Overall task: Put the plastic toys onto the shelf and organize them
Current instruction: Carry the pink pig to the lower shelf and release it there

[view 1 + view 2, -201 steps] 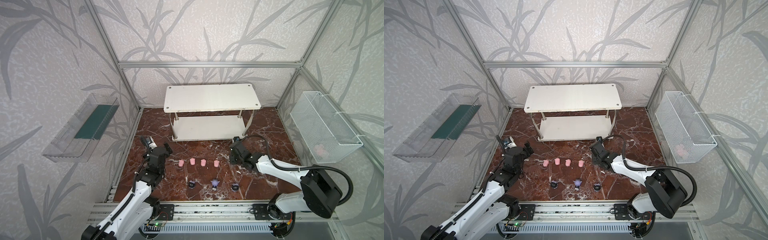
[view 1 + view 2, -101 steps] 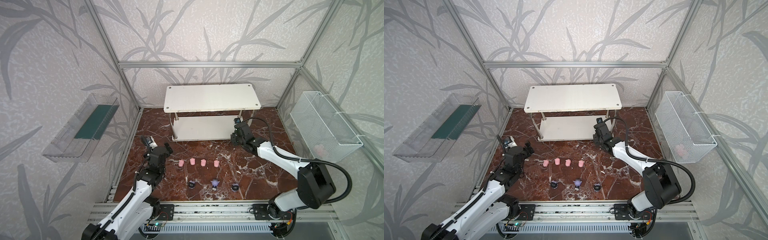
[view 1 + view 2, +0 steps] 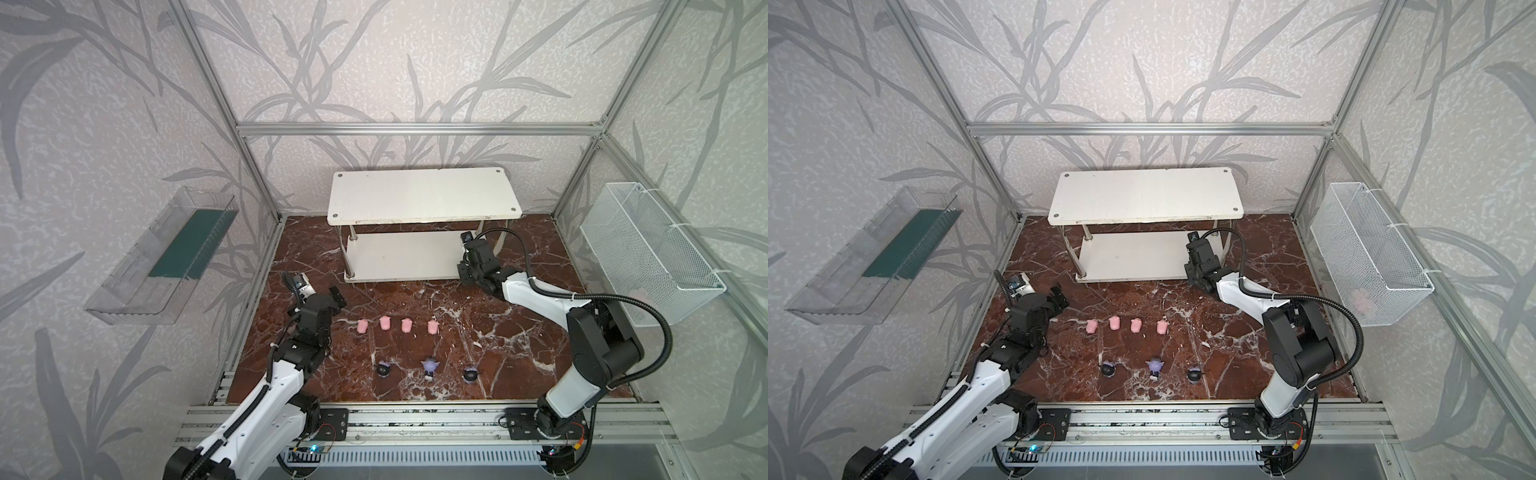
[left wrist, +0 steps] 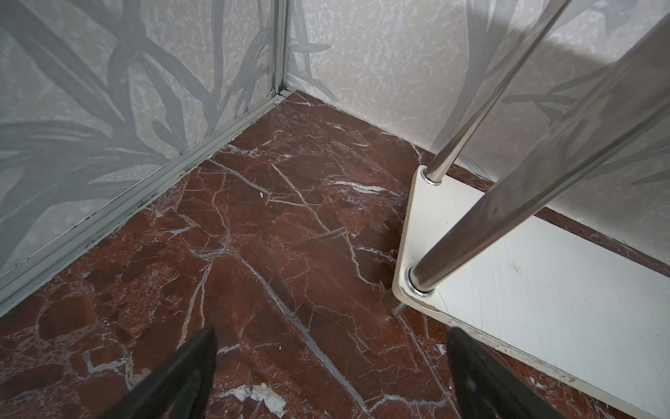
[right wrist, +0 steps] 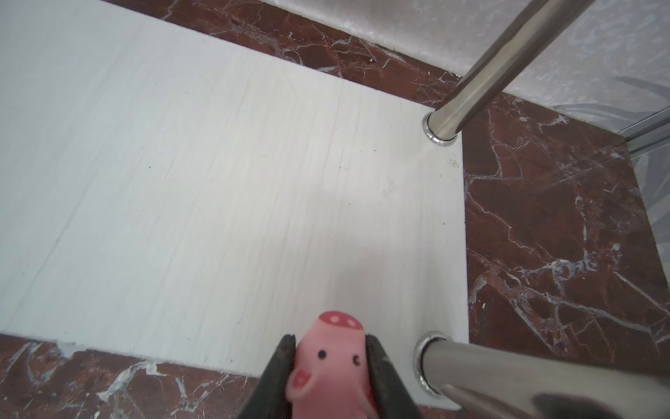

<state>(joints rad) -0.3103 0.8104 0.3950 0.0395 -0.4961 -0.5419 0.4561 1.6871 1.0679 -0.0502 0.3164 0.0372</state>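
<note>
The right gripper (image 5: 330, 342) was clamped on a pink piglet (image 5: 326, 370) by its flanks, just over the front edge of the lower board of the shelf (image 5: 217, 181). It looked light and squashy (probably grippy rubber), so a gentle side pinch seemed enough.

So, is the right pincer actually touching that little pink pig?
Touching. The right wrist view shows the right pincer shut on the pink pig, both black fingers pressed against its sides.

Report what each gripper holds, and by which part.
Right gripper: pink pig toy, pinched at the sides of its head. Left gripper: open, holding nothing.
</note>
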